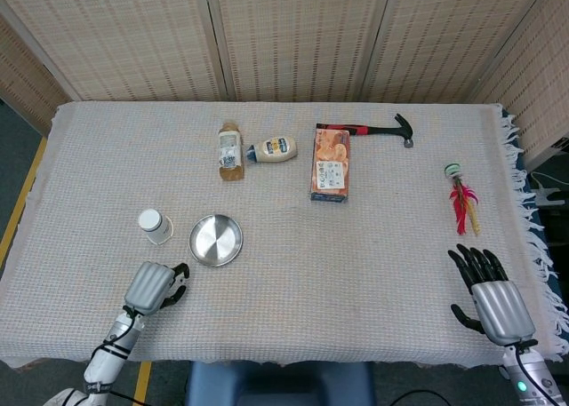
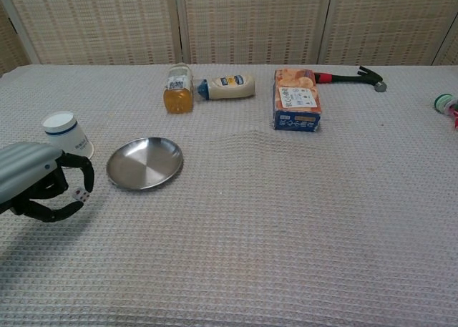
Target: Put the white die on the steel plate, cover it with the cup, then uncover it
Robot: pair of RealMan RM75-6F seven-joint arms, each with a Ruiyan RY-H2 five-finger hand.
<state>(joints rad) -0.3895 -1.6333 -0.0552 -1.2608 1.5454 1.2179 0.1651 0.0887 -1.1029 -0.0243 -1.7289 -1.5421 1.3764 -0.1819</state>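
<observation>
Left hand [image 2: 39,180] at near-left table edge, fingers curled around the white die [image 2: 81,195]; die pinched at the fingertips, visible only in chest view. Being a cube, it has no long axis; a pipped face turns toward the chest camera. Die held just left of the steel plate [image 2: 144,163], apart from it, and low over the cloth; whether it touches the cloth cannot be told.

Steel plate lies flat, bare. Cup [image 2: 66,133], white with a dark band, stands upside down just left of the plate and behind the left hand.

Beyond the plate: amber bottle [image 1: 230,151] lying with its long axis running away from the robot; mayonnaise bottle [image 1: 272,149] beside it, lying crosswise. Right of the plate, further back: orange box [image 1: 330,164], then hammer [image 1: 369,130] behind it.

Far right of the plate: red-and-yellow feathered toy [image 1: 461,198]. Right hand [image 1: 491,292] hovers at the near-right edge, fingers extended and apart, holding nothing.
</observation>
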